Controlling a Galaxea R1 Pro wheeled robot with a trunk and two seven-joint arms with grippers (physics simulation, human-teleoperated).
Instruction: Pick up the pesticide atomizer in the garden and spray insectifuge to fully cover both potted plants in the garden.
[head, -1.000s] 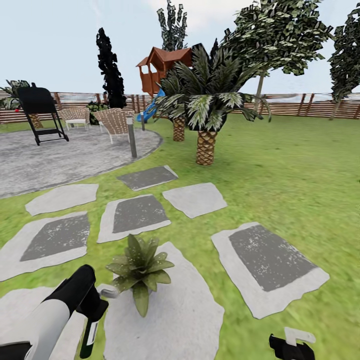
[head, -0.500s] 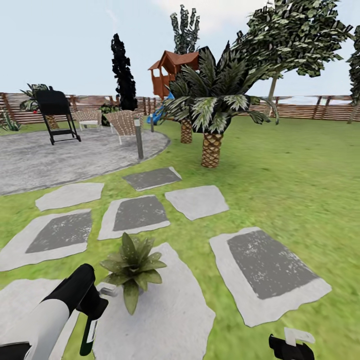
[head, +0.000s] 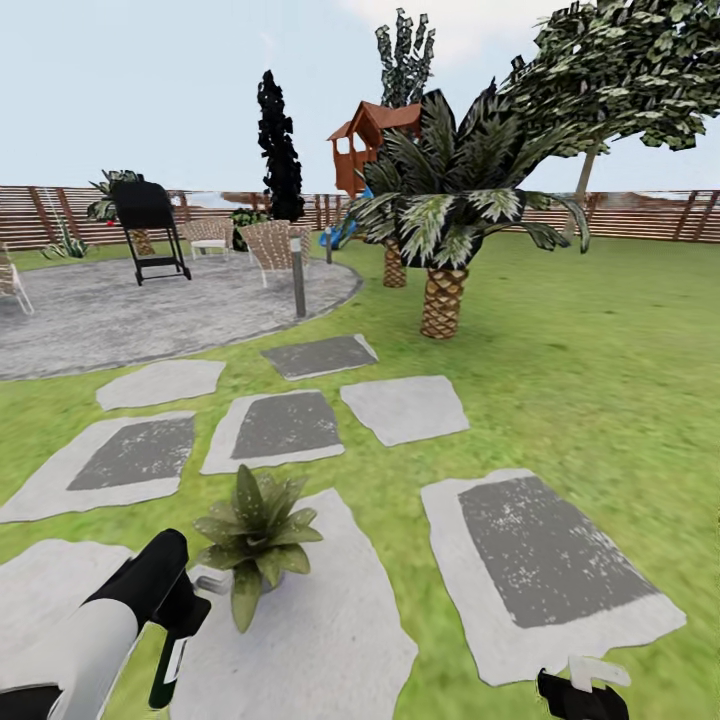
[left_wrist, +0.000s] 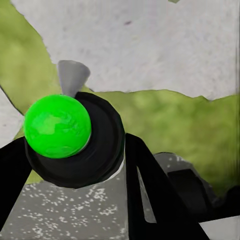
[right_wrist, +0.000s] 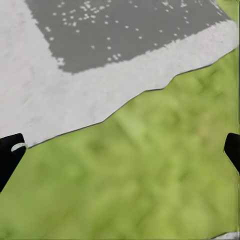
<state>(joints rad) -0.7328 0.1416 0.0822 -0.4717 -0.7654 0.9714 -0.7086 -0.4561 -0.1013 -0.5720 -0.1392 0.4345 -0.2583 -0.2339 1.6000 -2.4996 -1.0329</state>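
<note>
My left gripper hangs at the lower left, shut on the pesticide atomizer, a dark cylinder with a bright green top and a grey cone nozzle. In the left wrist view, black fingers flank the bottle. The nozzle points toward a potted plant, a rosette of pointed green leaves that stands right beside it on a white stepping stone; its pot is mostly hidden by the leaves. My right gripper sits low at the right, open over grass, with its fingertips far apart.
Grey and white stepping stones cross the lawn toward a round grey patio with a black grill, wicker chairs and a lamp post. A palm, trees, a wooden playhouse and a brown slatted fence stand behind.
The whole view has swung left, so the far palm, patio and playhouse sit further right in the picture. The potted plant sits slightly further left. Both arms hold the same pose.
</note>
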